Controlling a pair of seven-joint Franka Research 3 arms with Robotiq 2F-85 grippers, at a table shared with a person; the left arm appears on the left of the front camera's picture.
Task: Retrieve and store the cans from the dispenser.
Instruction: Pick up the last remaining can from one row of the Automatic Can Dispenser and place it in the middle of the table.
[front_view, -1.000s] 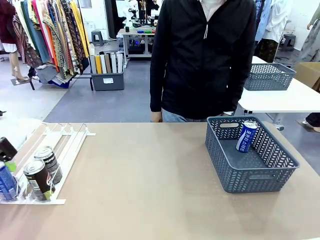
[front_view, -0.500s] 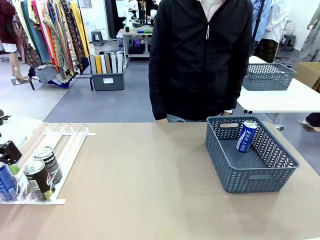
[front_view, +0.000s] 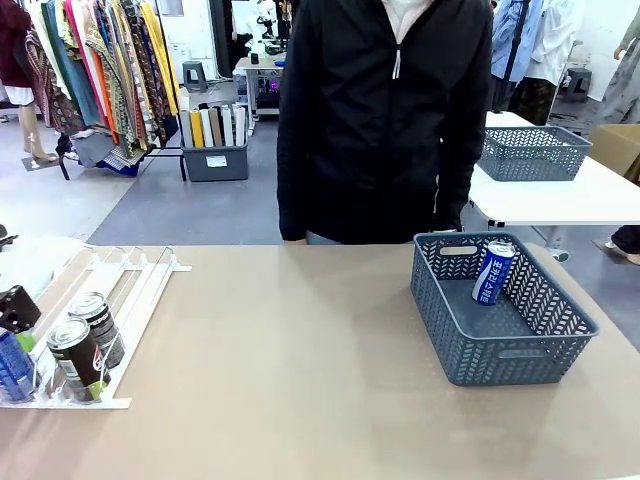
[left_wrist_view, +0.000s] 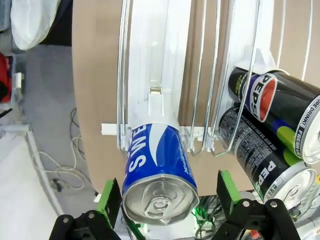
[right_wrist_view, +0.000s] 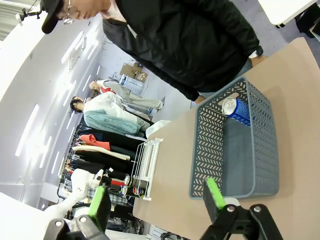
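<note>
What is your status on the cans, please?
Left gripper open, straddling slim blue can at low end of white wire dispenser. Right gripper open, empty, facing grey lattice basket holding one blue can. Two black cans crowd the neighbouring lane.

Left gripper (left_wrist_view: 168, 192): was black, with green pads (left_wrist_view: 109, 194) and round screws (left_wrist_view: 245, 203).
Jacket (front_view: 380, 130): was black, long-sleeved, with a zip (front_view: 396, 62).
</note>
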